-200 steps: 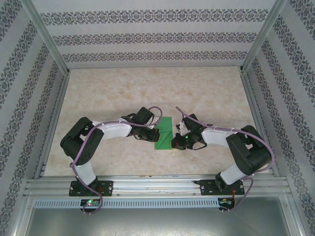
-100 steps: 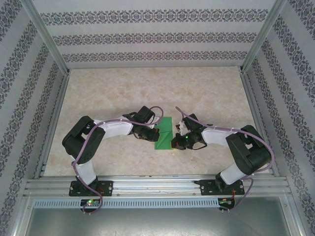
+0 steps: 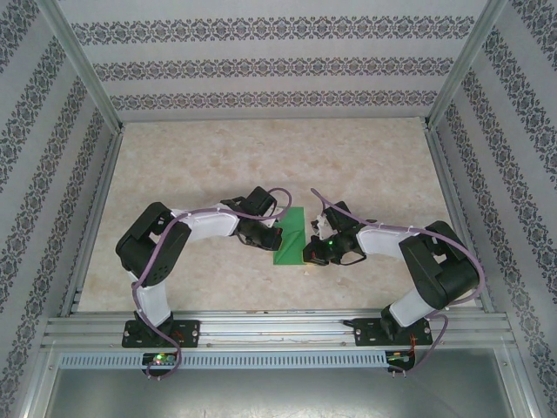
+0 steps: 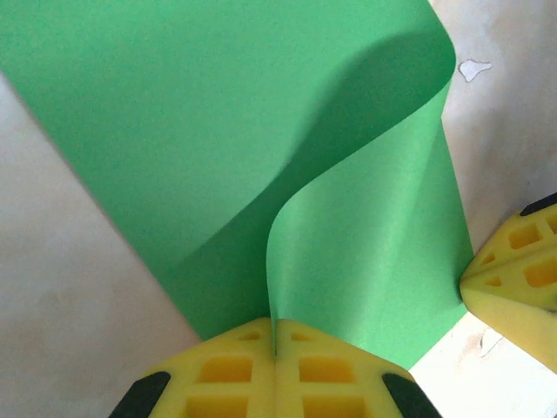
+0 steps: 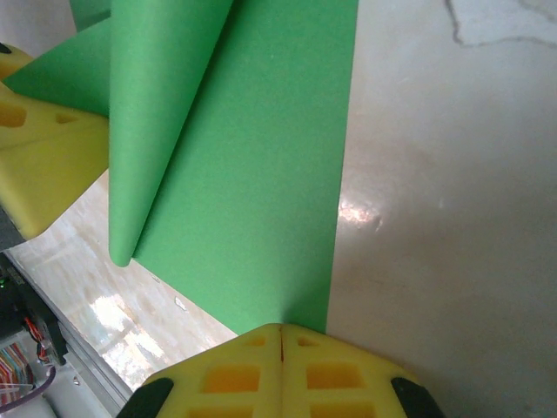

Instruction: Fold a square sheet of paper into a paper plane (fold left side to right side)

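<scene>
The square sheet of paper (image 3: 293,228) is bright green and lies on the table between my two grippers. My left gripper (image 4: 276,335) is shut on the sheet's left edge. It holds that side lifted, so the paper (image 4: 218,131) curls up and over toward the right. My right gripper (image 5: 280,335) is shut, and its tips rest on the near right corner of the flat part of the sheet (image 5: 252,174). From above, the left gripper (image 3: 277,237) and right gripper (image 3: 307,253) face each other across the paper. The paper plane is not finished yet.
The marble-patterned table (image 3: 261,165) stretches behind the paper. Patterned walls and aluminium posts (image 3: 83,70) close it in on three sides. An aluminium rail (image 3: 278,331) carries both arm bases along the near edge.
My left arm has shifted slightly right, carrying the pinched paper edge further over the sheet. The right arm has stayed still.
</scene>
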{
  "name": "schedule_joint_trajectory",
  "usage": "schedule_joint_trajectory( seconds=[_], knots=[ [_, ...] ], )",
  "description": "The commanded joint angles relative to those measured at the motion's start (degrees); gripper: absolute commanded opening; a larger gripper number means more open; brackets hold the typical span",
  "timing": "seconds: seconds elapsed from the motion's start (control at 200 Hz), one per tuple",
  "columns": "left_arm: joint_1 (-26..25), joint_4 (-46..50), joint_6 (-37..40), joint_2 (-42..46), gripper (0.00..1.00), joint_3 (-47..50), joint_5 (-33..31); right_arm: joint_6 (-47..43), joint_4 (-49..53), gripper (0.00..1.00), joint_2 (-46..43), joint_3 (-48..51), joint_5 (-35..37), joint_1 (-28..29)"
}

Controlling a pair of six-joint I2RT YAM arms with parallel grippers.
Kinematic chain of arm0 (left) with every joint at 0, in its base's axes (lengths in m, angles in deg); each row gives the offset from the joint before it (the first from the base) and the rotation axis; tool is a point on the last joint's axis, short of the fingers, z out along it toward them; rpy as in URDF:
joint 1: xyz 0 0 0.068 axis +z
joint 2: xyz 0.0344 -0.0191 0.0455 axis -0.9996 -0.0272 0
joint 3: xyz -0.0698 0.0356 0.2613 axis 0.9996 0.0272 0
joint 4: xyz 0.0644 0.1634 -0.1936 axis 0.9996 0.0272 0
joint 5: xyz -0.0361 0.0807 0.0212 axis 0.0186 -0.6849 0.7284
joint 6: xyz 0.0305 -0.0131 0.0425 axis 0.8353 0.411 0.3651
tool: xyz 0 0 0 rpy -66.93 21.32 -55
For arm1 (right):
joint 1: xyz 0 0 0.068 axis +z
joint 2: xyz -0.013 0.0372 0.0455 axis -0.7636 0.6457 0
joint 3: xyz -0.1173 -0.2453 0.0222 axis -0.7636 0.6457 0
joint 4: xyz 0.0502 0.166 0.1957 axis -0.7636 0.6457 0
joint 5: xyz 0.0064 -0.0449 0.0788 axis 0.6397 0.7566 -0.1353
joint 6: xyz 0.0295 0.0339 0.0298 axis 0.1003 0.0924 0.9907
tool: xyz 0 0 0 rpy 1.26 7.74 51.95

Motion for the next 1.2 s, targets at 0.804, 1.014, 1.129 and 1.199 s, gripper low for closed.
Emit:
schedule_joint_trajectory(
  seconds=[0.804,1.014,1.129,1.199],
  knots=[
    [0.85,6.24,3.48,-1.15,0.01,-3.89,-3.08,-1.26,3.13,0.0,2.18,0.38,2.44,-0.63],
    [0.88,6.37,3.72,-1.2,0.01,-4.44,-2.93,-1.25,3.15,0.0,2.44,0.37,2.36,-0.68],
    [0.82,7.02,4.14,-1.52,0.01,-4.71,-3.25,-1.26,3.21,0.0,2.53,0.28,2.26,-0.68],
    [0.82,7.18,4.21,-1.69,0.01,-4.71,-3.34,-1.25,3.18,0.0,2.53,0.2,2.26,-0.72]
  ],
)
